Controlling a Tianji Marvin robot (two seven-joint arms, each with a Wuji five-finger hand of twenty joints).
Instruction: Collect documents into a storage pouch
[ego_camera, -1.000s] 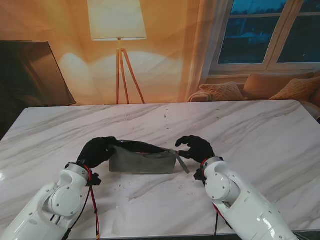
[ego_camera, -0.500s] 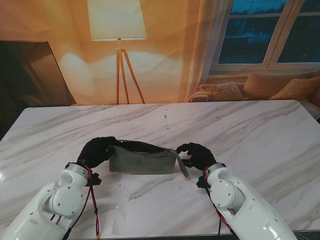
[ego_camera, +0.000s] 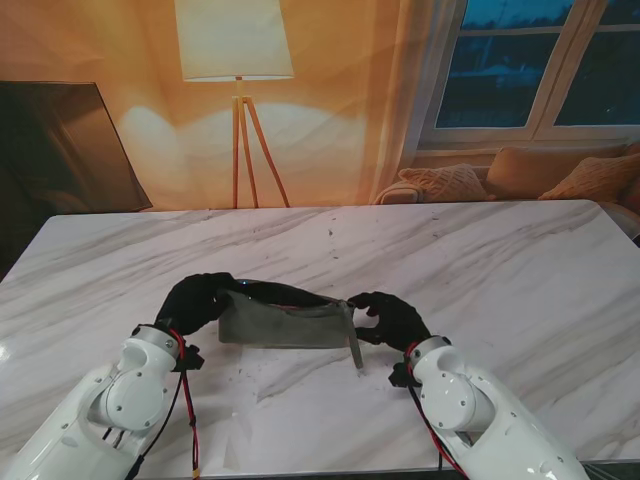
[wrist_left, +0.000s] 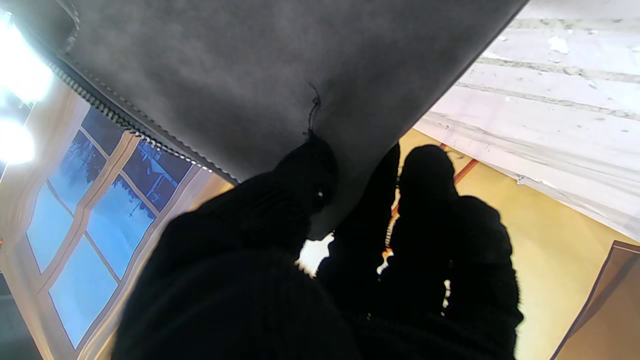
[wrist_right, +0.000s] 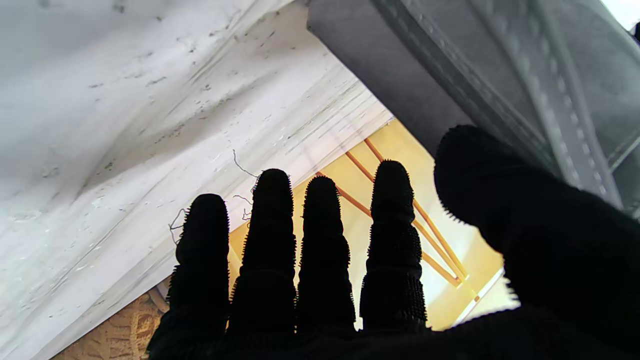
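A grey fabric pouch (ego_camera: 285, 325) stands on its long edge on the marble table (ego_camera: 500, 260), with its zippered mouth dark and gaping on top. My left hand (ego_camera: 195, 300) is shut on the pouch's left end. In the left wrist view the cloth (wrist_left: 225, 75) is pinched between the black-gloved thumb and fingers (wrist_left: 320, 185). My right hand (ego_camera: 390, 318) is at the pouch's right end, beside a grey strap (ego_camera: 354, 345) that hangs down. In the right wrist view its fingers (wrist_right: 320, 240) are straight and spread, and the thumb lies against the pouch's zipper edge (wrist_right: 450, 75) without a grip.
Marble table top stretches far to the right and beyond the pouch. A floor lamp (ego_camera: 237, 60), a dark screen (ego_camera: 60, 150) and a sofa with cushions (ego_camera: 520, 175) stand past the far edge. Red cables (ego_camera: 187, 410) hang from my left forearm.
My right hand has slid left and nearer to me, up to the pouch's right end. The strap has swung from slanting to hanging nearly straight down. The left hand has stayed put.
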